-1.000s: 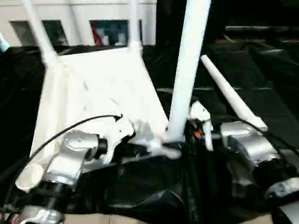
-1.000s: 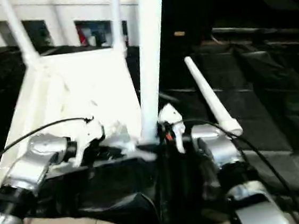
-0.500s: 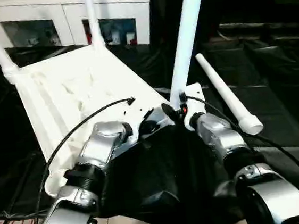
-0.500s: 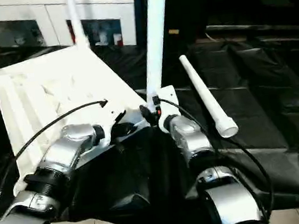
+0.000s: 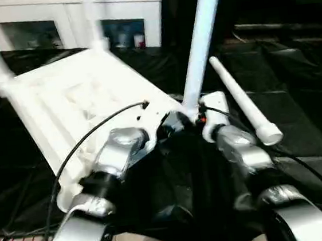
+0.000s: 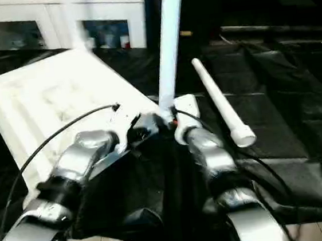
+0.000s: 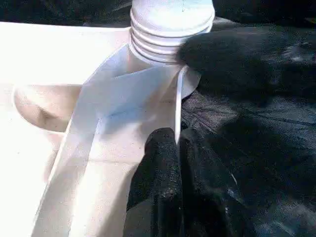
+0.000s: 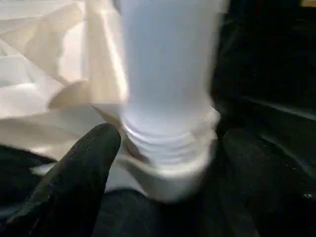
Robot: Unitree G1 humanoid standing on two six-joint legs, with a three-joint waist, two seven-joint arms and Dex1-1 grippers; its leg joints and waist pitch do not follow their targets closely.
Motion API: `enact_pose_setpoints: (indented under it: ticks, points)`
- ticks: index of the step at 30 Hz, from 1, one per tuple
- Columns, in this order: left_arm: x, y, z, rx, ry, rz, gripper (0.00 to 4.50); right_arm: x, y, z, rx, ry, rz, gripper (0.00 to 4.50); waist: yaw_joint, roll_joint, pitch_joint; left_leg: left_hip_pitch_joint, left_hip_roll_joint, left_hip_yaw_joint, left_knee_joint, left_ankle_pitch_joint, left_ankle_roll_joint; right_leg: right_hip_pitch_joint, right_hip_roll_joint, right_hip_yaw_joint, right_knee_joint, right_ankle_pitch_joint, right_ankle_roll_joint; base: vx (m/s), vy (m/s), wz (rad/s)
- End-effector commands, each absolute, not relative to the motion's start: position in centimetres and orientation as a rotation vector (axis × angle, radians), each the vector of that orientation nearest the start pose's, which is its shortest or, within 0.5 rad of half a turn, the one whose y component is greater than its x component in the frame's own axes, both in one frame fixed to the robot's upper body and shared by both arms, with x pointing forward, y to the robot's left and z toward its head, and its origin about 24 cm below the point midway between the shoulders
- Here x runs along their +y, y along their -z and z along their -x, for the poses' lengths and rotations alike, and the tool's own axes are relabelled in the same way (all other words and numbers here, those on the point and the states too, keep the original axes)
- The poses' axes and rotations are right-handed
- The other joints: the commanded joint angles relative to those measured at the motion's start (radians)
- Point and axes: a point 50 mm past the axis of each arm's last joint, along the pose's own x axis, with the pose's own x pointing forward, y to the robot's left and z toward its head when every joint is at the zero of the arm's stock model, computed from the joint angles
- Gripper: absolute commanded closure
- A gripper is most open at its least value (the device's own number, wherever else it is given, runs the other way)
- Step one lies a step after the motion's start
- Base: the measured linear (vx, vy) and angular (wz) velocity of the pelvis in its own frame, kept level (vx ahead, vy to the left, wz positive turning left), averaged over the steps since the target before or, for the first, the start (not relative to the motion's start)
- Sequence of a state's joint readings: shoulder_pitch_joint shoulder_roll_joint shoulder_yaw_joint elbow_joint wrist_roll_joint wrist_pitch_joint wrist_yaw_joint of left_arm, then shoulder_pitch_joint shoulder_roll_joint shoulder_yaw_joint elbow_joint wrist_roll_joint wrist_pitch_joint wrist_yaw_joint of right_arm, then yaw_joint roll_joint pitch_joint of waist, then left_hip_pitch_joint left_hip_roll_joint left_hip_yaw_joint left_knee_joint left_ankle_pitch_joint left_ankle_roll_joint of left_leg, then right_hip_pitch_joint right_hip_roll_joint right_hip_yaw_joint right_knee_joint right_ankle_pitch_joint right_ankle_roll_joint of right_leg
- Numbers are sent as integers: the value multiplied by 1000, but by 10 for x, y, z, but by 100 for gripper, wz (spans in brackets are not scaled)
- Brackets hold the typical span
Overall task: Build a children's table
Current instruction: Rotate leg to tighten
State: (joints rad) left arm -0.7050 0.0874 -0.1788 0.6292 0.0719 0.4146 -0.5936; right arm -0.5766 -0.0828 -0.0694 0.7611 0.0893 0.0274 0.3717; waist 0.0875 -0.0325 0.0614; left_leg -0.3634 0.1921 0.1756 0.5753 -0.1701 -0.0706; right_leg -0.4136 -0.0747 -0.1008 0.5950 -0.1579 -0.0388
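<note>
Now, count: one tabletop (image 5: 84,100) upside down on black sheet (image 5: 297,100); three legs upright in corners; fourth leg (image 5: 241,102) loose beside your right arm; left hand (image 7: 165,148) pinched on tabletop rim; right hand (image 8: 163,158) straddles near leg (image 5: 201,41), grip uncertain; open sheet to right.

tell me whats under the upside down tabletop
Black sheeting spreads out around the tabletop, running beneath its edges. A loose leg lies on that sheeting beside it. Whatever sits directly beneath the top is covered by the white plastic.
</note>
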Motion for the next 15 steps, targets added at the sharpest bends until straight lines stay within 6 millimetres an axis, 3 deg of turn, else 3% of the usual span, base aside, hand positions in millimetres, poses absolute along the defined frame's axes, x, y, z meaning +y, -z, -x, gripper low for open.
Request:
enact_pose_setpoints:
  ticks: [1, 3, 4, 6, 8, 11, 14, 15]
  points:
    - [70, -86, -359, 317, 763, -215, 450, -135, -39, -347, 203, -384, -63, 64, 7, -5, -87, -4, 29, -8, -46, -88, 93, 77, -73, 55, -57, -133, -174, 0, 0, 0]
    - [71, -91, -359, 290, 767, -205, 450, -139, -40, -344, 197, -377, -56, 64, 8, -4, -84, -3, 29, -6, -45, -90, 102, 73, -73, 54, -58, -125, -183, 0, 0, 0]
    - [78, -96, -358, 272, 762, -201, 405, -141, -41, -341, 192, -377, -57, 56, 9, -4, -83, -2, 31, -6, -46, -103, 104, 72, -73, 54, -59, -136, -181, 0, 0, 0]
    - [82, -97, -357, 270, 754, -209, 405, -142, -42, -339, 194, -379, -57, 56, 9, -4, -83, -4, 33, -8, -47, -100, 105, 73, -75, 54, -56, -134, -182, 0, 0, 0]
    - [104, -106, -359, 251, 659, -276, 376, -143, -37, -337, 246, -380, -26, 56, 5, -1, -81, 0, 37, -9, -48, -120, 95, 70, -73, 54, -59, -154, -189, 0, 0, 0]
    - [133, -118, -358, 244, 548, -360, 364, -139, -28, -333, 304, -410, 46, 56, -2, 9, -71, 11, 35, -8, -53, -197, 48, 61, -71, 51, -77, -302, -143, 0, 0, 0]
    - [155, -128, -355, 238, 451, -393, 364, -133, -25, -329, 327, -452, 58, 56, -2, 11, -72, 10, 37, -10, -56, -195, 32, 60, -69, 54, -73, -287, -135, 0, 0, 0]
    - [172, -135, -351, 234, 383, -436, 364, -128, -25, -327, 335, -475, 59, 56, -2, -16, -75, 6, 38, -9, -55, -182, 35, 64, -70, 54, -68, -272, -137, 0, 0, 0]
